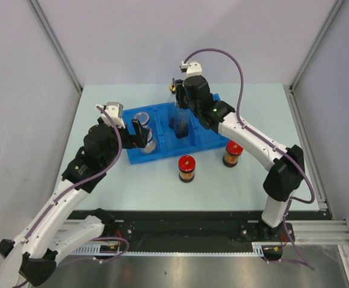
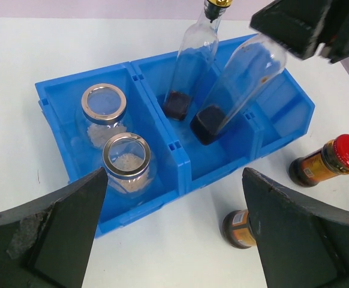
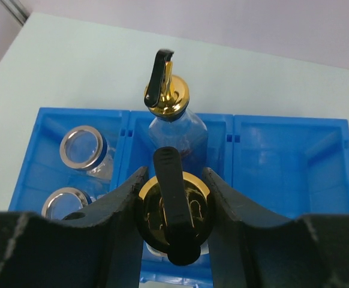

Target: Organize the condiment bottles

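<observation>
Grey walls stand around a pale table (image 1: 102, 180). On it sits a blue tray (image 3: 288, 156) with three boxes side by side.

The right gripper (image 3: 174, 201) is pinched on the top of the near tall bottle (image 2: 240, 84), with one finger on each side of its gold cap. This bottle is tilted, and its dark bottom is down in the middle box of the tray (I cannot tell if the bottom touches the tray floor). The far tall bottle (image 2: 192, 60) stands just behind it in the same box, free of the gripper. Their bottoms are close together.

The left gripper (image 2: 174, 174) hangs over the near left side of the tray. Its fingers are spread wide and it holds nothing. The far short jar (image 2: 104, 111) and the near short jar (image 2: 126, 162) stand in the left box, just beside each other. They are below that gripper and do not touch it. Each has a shiny ring lid and tan stuff inside.

Two dark jars stand on the table on the near side of the tray. The left red-lid jar (image 1: 186, 168) is near the middle box. The right red-lid jar (image 1: 232, 154) is by the near right corner of the tray. Both are apart from the grippers.
</observation>
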Motion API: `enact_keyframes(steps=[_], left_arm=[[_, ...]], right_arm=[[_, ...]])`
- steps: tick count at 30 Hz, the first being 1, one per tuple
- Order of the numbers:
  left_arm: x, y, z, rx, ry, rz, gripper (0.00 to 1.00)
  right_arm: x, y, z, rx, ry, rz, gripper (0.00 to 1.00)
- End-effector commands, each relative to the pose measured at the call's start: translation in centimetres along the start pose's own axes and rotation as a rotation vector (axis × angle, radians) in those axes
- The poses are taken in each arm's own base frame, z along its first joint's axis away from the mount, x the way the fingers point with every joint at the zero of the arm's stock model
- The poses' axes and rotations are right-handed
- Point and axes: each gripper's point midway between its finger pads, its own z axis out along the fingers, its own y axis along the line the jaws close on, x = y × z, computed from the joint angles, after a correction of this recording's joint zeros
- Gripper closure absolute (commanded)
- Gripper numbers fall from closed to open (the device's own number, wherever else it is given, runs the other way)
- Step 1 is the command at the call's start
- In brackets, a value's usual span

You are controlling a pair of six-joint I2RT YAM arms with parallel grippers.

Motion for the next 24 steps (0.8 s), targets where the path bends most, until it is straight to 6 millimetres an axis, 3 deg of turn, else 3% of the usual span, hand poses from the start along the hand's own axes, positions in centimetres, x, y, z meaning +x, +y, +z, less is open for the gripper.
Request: enact_keyframes(steps=[1,9,15,18,19,21,24], left_arm=[[-0.2,-0.3,-0.3,0.017,-0.017,-0.009,0.00],[0.2,-0.2,0.1,0.017,-0.005,0.000,0.00],[0.4,-0.2,0.3,0.017,0.001,0.003,0.00],[0.5,-0.3,0.3,0.021,0.004,0.003,0.00],[0.6,-0.3,0.3,0.023,0.006,0.005,0.00],[0.7,-0.5,0.3,0.031,0.013,0.007,0.00],[0.7,-0.7,0.3,0.046,0.015,0.011,0.00]], right_arm=[[-5.4,1.9,-0.1,-0.048,-0.159,0.076,1.00],[-2.4,2.4,2.4,-0.037,-0.093,0.056,1.00],[-1.3,2.7,3.2,-0.036,-0.065,0.045,1.00],[-0.6,2.8,3.6,-0.037,-0.045,0.037,0.89],[-0.2,2.9,3.9,-0.040,-0.038,0.031,0.80],[0.0,3.0,3.9,-0.043,-0.031,0.026,0.78],[0.2,3.1,3.9,-0.045,-0.026,0.020,0.65]])
